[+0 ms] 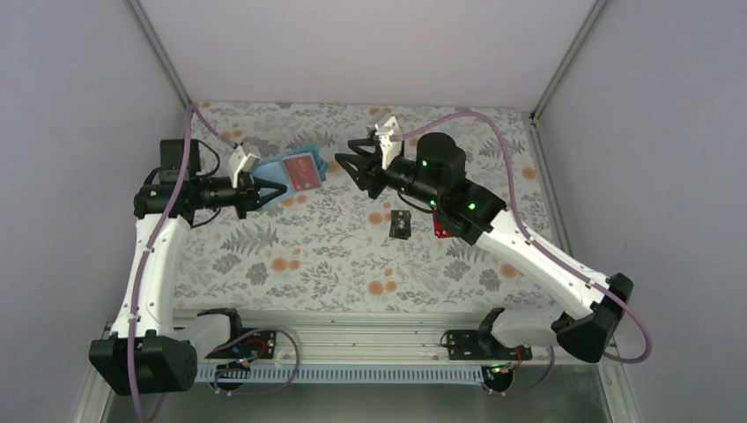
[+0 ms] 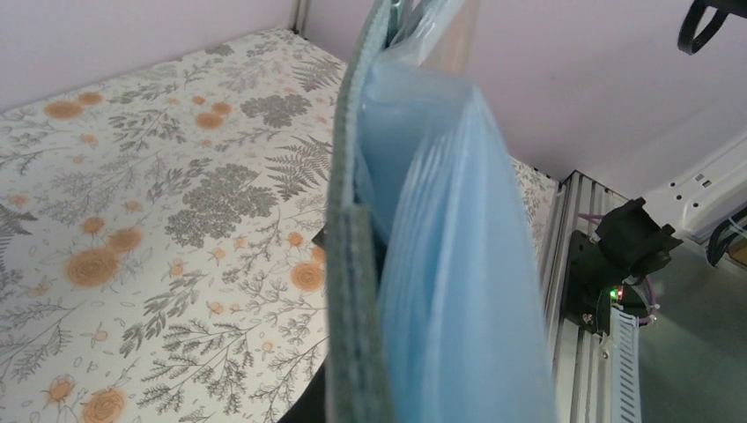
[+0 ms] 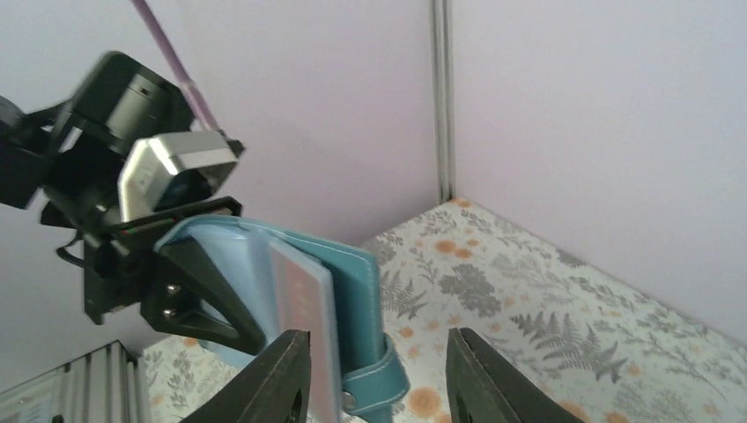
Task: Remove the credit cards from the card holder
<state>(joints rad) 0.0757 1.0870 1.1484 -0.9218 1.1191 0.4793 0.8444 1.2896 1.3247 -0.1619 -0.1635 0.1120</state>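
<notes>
My left gripper (image 1: 275,190) is shut on the teal-blue card holder (image 1: 295,172) and holds it open above the floral cloth. A reddish card (image 1: 303,174) sits in one of its clear pockets and shows pale pink in the right wrist view (image 3: 304,308). The holder (image 2: 423,220) fills the left wrist view, hiding my fingers. My right gripper (image 1: 342,169) is open and empty just right of the holder, its jaws (image 3: 379,379) still short of the holder's strap edge (image 3: 352,273). A black card (image 1: 402,224) lies on the cloth. A bright red card (image 1: 440,229) lies beside it, partly under my right arm.
The floral cloth (image 1: 352,256) covers the table. Pale walls enclose the back and both sides. An aluminium rail (image 1: 352,339) with both arm bases runs along the near edge. A purple cable (image 1: 493,141) loops over the right arm.
</notes>
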